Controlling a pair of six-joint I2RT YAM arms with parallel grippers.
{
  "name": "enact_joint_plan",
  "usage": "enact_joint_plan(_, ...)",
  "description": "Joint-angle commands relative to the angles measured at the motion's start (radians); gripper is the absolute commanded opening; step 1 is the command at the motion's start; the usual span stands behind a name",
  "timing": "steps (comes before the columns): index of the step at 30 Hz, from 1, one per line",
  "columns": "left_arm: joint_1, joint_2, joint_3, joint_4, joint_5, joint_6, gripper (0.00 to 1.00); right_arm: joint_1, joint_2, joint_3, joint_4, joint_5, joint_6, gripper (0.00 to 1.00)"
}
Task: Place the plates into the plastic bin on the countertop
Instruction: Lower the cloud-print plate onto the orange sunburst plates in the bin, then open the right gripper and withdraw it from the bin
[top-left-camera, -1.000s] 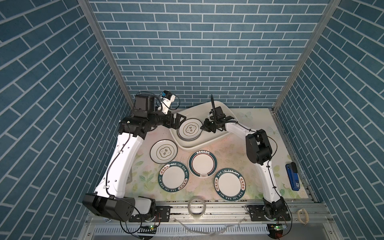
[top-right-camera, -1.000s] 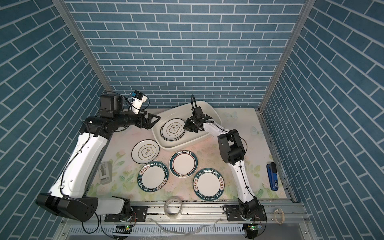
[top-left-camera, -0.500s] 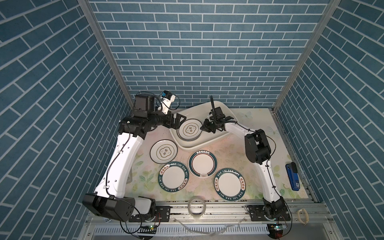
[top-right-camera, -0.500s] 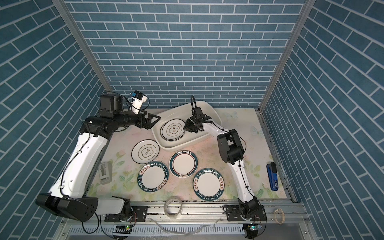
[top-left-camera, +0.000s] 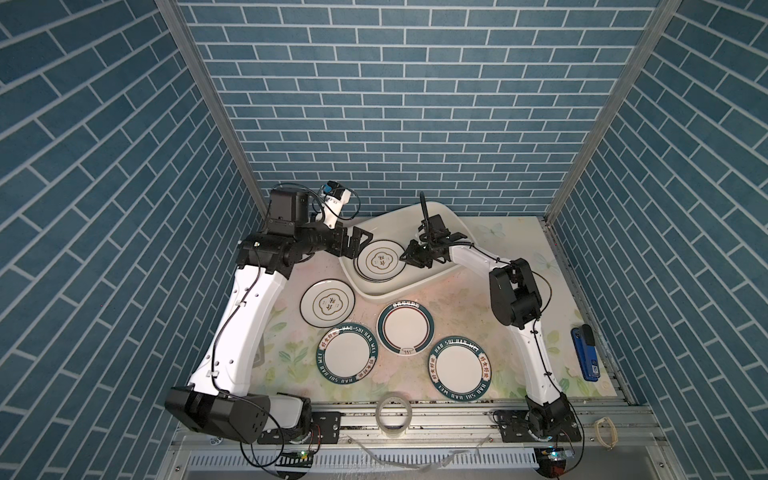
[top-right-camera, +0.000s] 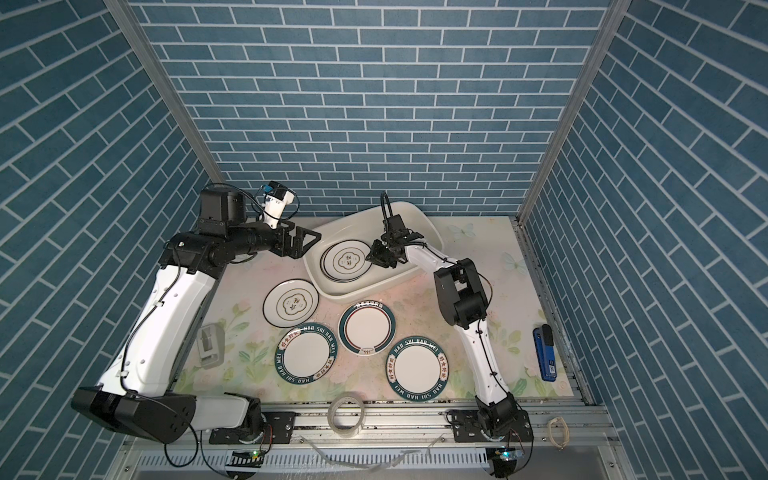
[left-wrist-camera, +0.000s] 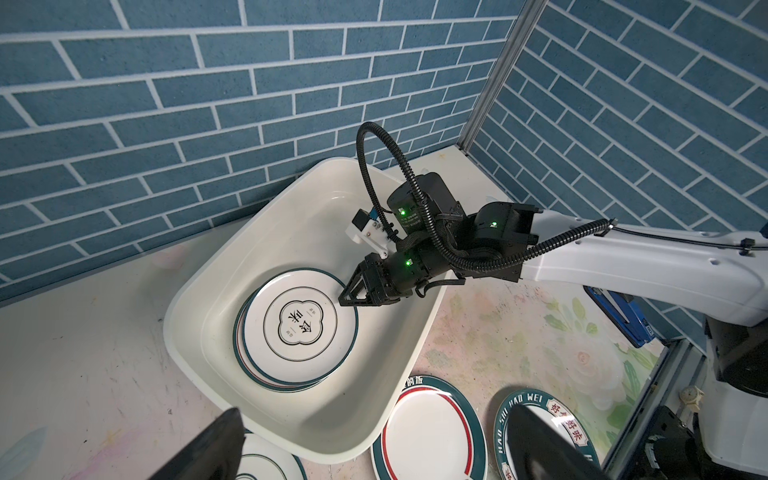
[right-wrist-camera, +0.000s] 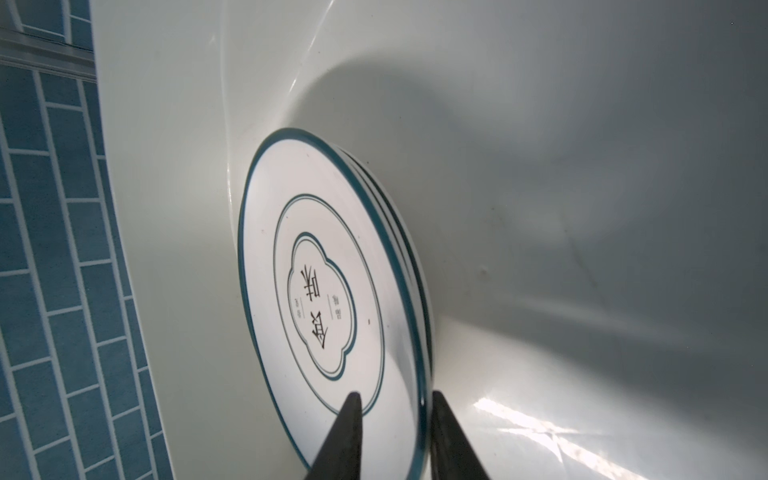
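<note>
Right gripper (left-wrist-camera: 345, 300) inside plastic bin (left-wrist-camera: 299, 419), jaws slightly parted astride top plate (left-wrist-camera: 299, 328) rim, grip loose. Left gripper (top-left-camera: 362, 246) spread wide, empty, just outside bin.

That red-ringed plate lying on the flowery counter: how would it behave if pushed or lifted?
The red-ringed plate looks rigid and glossy, so it probably keeps its shape but might slip in a pinch. It lies flat on the countertop, so it should slide rather than roll or tip. Its rim sits low, so gripping it is likely fiddly.
</note>
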Motion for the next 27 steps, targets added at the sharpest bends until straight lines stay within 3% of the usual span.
enact_joint_plan(1, 0.001, -0.016, -0.009, 0.015, 0.014, -0.002, 1.0, 0.003, -0.024, 0.016, -0.033, 0.018, -0.045, 0.3)
enact_joint_plan(27, 0.001, -0.028, -0.009, 0.014, 0.019, -0.002, 1.0, 0.024, 0.003, 0.139, -0.145, 0.023, -0.091, 0.32)
